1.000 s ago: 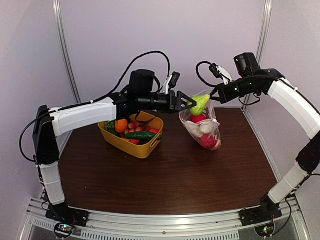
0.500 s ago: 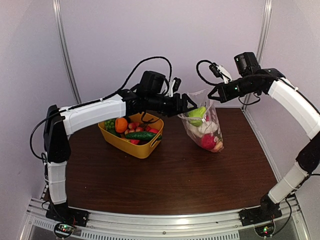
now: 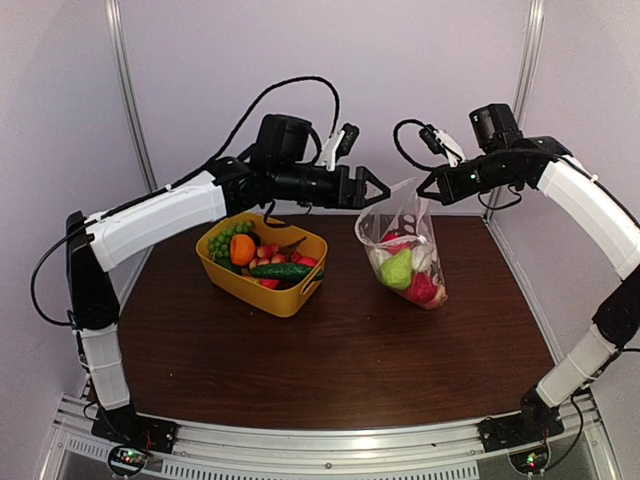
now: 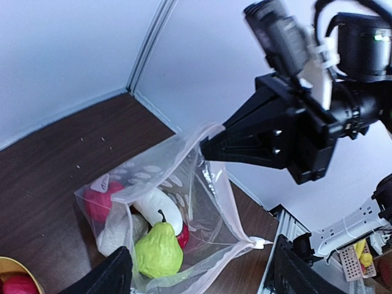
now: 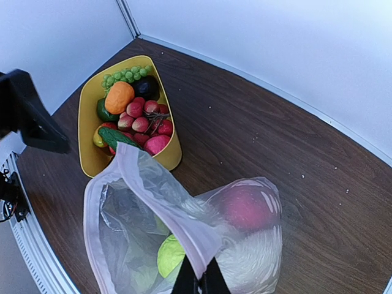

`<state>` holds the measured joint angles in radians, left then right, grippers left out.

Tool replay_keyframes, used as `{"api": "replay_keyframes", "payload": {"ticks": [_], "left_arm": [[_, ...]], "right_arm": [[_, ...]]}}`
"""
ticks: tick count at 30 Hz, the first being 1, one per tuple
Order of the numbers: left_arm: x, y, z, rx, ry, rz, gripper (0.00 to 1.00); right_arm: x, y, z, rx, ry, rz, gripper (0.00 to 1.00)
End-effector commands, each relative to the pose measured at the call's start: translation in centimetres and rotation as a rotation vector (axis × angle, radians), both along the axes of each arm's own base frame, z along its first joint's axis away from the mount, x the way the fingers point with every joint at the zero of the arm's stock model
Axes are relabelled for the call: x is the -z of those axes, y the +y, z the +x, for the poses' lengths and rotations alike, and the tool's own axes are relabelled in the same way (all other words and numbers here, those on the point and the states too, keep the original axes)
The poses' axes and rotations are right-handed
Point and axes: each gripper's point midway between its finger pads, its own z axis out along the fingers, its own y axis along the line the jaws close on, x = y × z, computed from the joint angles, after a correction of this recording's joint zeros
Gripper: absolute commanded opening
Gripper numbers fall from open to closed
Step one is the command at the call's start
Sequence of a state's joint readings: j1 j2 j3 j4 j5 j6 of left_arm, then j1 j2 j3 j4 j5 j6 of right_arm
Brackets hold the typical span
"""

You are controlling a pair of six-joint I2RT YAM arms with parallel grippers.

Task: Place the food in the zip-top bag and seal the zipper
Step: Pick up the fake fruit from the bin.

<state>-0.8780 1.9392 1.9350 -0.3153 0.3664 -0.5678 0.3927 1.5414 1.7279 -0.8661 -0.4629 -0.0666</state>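
The zip-top bag (image 3: pixel 405 250) hangs with its mouth open above the table, right of the yellow tub. My right gripper (image 3: pixel 424 189) is shut on the bag's mouth edge and holds it up; in the right wrist view its fingertips (image 5: pixel 199 283) pinch the pale zipper strip (image 5: pixel 162 196). Inside the bag lie a green pear (image 3: pixel 397 270), a red piece (image 3: pixel 421 288) and white pieces. My left gripper (image 3: pixel 376 190) is open and empty, just above and left of the bag mouth. The left wrist view looks down into the bag (image 4: pixel 208 202) at the pear (image 4: pixel 158 251).
The yellow tub (image 3: pixel 298 300) stands left of the bag and holds more food: an orange piece (image 3: pixel 242 249), a dark green cucumber (image 3: pixel 280 270), green grapes (image 3: pixel 226 240) and small red pieces. The back wall is close behind the bag.
My left gripper let go of the green pear over the bag mouth and drew back up and left. The pear dropped onto the other food in the bag. My right gripper kept its hold.
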Motion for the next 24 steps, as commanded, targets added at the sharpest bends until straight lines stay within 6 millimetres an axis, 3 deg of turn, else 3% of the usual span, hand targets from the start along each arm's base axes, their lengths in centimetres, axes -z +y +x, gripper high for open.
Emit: {"api": "replay_keyframes", "payload": {"ticks": [1, 7, 12, 16, 19, 24], "left_arm": [[-5.2, 4.6, -1.1, -0.077, -0.233, 0.018, 0.83], [-0.9, 10.6, -0.3, -0.241, -0.263, 0.264, 0.88], [4.2, 18.2, 2.8, -0.482, -0.125, 0.444, 0.88], [9.1, 23.9, 4.6, -0.626, 0.035, 0.541, 0.81], [11.7, 26.1, 5.8, -0.675, 0.093, 0.587, 0.76], [14.4, 27.3, 7.8, -0.725, 0.111, 0.673, 0.77]], "right_arm": [[-1.9, -0.7, -0.4, 0.018, -0.085, -0.004, 0.0], [-1.3, -1.0, -0.4, 0.025, -0.087, -0.022, 0.0], [-0.9, -1.2, -0.4, 0.026, -0.083, -0.032, 0.0], [-0.4, -1.2, -0.5, 0.022, -0.075, -0.038, 0.0], [-0.1, -1.2, -0.5, 0.022, -0.073, -0.043, 0.0], [0.3, -1.2, -0.6, 0.018, -0.064, -0.045, 0.0]]}}
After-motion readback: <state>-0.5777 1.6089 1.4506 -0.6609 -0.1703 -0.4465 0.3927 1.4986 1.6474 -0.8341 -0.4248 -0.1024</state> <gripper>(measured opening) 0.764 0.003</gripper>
